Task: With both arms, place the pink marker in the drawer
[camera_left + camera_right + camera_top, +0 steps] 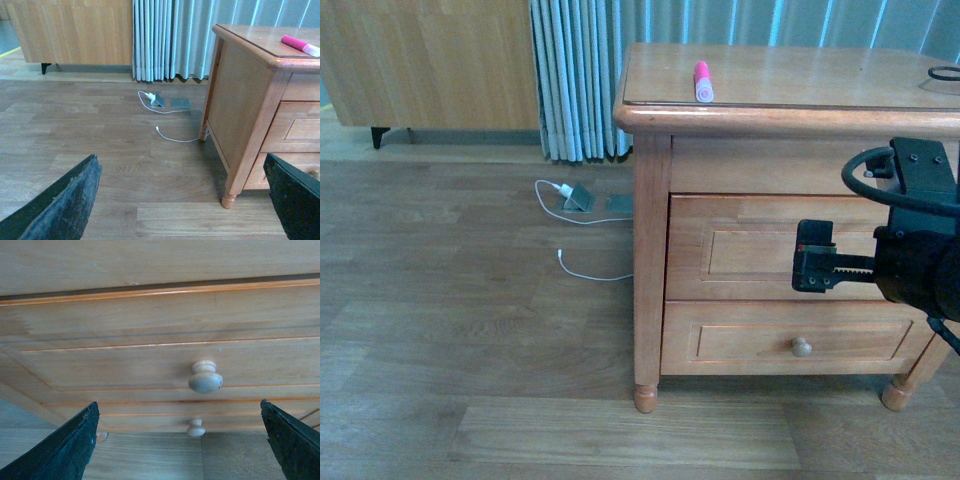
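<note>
The pink marker (702, 80) lies on top of the wooden nightstand (650, 200), near its front edge; it also shows in the left wrist view (300, 45). Both drawers are shut. My right gripper (813, 257) is open and empty, held close in front of the upper drawer (740, 250). In the right wrist view the upper drawer's pale knob (205, 377) is just beyond the open gripper (180, 445), with the lower knob (195, 428) farther down. My left gripper (180, 210) is open and empty above the floor, to the left of the nightstand (240, 100). The left arm is out of the front view.
A white charger and cable (570, 195) lie on the wooden floor left of the nightstand. Grey-blue curtains (580, 80) and a wooden cabinet (430, 60) stand behind. A black cable loop (945, 73) lies on the nightstand's top at the right edge.
</note>
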Action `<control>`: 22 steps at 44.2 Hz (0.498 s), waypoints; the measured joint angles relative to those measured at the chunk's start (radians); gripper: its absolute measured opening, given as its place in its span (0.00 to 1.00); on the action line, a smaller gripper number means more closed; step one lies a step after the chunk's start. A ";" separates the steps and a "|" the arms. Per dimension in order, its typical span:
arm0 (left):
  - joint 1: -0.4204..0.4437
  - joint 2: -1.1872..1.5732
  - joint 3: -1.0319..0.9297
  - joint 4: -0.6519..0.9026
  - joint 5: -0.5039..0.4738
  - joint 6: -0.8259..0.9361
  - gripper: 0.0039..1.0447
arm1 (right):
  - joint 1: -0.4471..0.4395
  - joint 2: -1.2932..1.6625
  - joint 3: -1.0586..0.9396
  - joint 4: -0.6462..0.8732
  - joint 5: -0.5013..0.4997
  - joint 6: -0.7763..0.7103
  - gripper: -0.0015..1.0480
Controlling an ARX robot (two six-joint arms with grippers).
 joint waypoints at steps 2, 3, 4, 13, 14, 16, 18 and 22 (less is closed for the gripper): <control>0.000 0.000 0.000 0.000 0.000 0.000 0.94 | -0.003 0.032 0.031 0.000 0.005 -0.002 0.92; 0.000 0.000 0.000 0.000 0.000 0.000 0.94 | -0.004 0.040 0.039 0.000 0.006 -0.003 0.92; 0.000 0.000 0.000 0.000 0.000 0.000 0.94 | -0.005 0.054 0.053 0.000 0.007 -0.003 0.92; 0.000 0.000 0.000 0.000 0.000 0.000 0.94 | -0.016 0.156 0.164 -0.004 0.021 -0.014 0.92; 0.000 0.000 0.000 0.000 0.000 0.000 0.94 | -0.016 0.161 0.171 -0.006 0.021 -0.015 0.92; 0.000 0.000 0.000 0.000 0.000 0.000 0.94 | -0.017 0.172 0.182 -0.006 0.021 -0.017 0.92; 0.000 0.000 0.000 0.000 0.000 0.000 0.94 | -0.018 0.178 0.187 -0.007 0.019 -0.020 0.92; 0.000 0.000 0.000 0.000 0.000 0.000 0.94 | -0.019 0.195 0.198 -0.013 0.014 -0.024 0.92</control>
